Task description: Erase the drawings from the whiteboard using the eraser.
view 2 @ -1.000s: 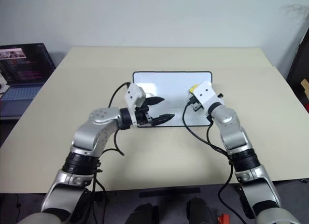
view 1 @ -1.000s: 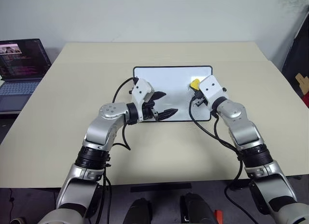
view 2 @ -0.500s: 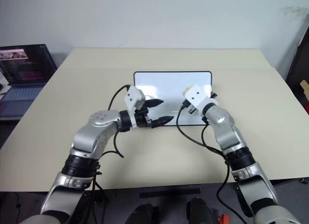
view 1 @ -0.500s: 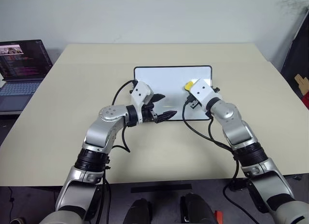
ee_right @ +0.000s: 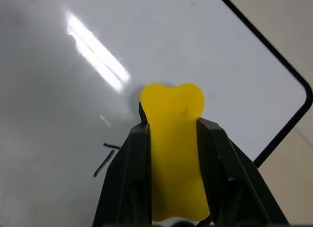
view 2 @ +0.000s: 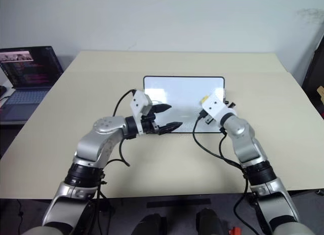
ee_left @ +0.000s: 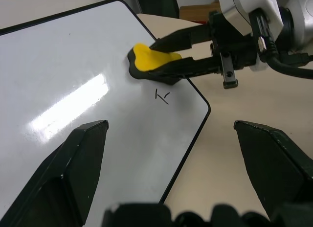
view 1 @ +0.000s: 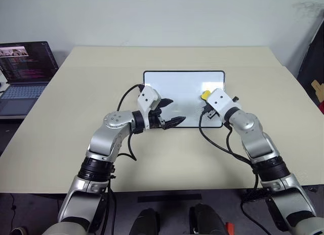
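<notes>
The eraser (ee_right: 172,139) has slid rightward across the whiteboard (view 1: 172,85).

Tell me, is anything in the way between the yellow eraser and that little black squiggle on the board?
Nothing visible is. The right gripper holds the eraser against the whiteboard, and the squiggle sits just beside it, with only bare white board between them. The left gripper hangs open over the board's other side.
</notes>
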Robot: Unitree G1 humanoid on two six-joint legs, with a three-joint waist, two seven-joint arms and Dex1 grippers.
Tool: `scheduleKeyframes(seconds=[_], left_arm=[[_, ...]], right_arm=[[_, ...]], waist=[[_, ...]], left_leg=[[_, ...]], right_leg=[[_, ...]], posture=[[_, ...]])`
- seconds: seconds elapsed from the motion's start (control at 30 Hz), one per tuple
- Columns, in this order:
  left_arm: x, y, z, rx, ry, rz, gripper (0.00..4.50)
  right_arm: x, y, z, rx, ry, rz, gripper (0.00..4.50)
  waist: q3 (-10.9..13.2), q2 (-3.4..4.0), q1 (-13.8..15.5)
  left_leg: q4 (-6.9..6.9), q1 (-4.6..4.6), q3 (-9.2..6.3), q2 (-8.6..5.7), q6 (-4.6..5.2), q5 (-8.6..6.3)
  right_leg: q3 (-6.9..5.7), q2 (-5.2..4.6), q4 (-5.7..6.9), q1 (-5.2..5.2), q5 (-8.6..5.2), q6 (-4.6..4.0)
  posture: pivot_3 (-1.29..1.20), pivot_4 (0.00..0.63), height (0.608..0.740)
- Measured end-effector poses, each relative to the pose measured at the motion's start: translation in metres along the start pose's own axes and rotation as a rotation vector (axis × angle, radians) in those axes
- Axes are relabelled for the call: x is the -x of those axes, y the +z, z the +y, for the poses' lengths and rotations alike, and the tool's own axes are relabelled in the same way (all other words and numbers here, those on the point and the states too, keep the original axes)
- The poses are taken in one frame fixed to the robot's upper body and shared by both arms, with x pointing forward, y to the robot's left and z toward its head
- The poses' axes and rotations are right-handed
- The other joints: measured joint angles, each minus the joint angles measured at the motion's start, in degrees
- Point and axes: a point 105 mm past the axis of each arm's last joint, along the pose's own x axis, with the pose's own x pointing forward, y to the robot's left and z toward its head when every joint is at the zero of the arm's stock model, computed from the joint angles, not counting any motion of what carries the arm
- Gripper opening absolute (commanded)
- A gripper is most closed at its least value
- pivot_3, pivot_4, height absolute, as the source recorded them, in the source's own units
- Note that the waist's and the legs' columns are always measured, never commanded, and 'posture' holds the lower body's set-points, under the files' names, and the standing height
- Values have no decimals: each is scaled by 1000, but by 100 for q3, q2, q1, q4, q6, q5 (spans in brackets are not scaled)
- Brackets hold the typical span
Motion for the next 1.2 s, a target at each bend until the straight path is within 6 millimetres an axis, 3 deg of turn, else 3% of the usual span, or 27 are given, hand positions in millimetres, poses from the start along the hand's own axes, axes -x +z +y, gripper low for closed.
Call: scheduleKeyframes(seconds=[0.2, 0.4, 0.6, 0.8, 1.0, 1.2], left_arm=[[5, -4, 0, -4, -13, 21, 4500], [17, -20, -2, -23, -54, 97, 4500], [15, -25, -12, -45, -118, 119, 4500], [13, -31, -21, -53, -174, 143, 4500], [13, -30, -21, -53, -173, 140, 4500], [12, -30, -21, -52, -166, 136, 4500]], right_arm=[[2, 5, -8, -127, -32, -48, 970], [16, 22, -23, -124, -76, -134, 970], [18, -1, -7, -116, -51, -74, 970], [12, -7, 11, -32, -12, -44, 970], [18, -15, 38, 72, 96, -20, 970], [17, -17, 40, 80, 85, -21, 970]], waist=[[2, 0, -10], [3, 1, -6], [3, 2, 3], [3, 2, -27], [1, -1, -25], [1, -1, -22]], left_leg=[[-6, -2, 3, 2, 0, 0], [-17, -15, 1, 7, -1, -1], [-16, -20, 3, 2, 2, -3], [-17, -12, 8, 7, 2, -3], [-14, 4, 12, 6, 3, -3], [-8, 8, 9, 6, 2, -2]], right_leg=[[4, 3, 0, -8, 0, 0], [-1, 2, -24, -14, -10, 0], [0, -2, -28, -15, -11, 2], [4, 1, -23, -14, -11, 1], [7, 3, -15, 0, -11, 2], [6, 4, -2, 0, -11, 2]], posture=[[0, 150, 740], [0, 150, 740], [0, 150, 740], [0, 150, 740], [0, 150, 740], [0, 150, 740]])
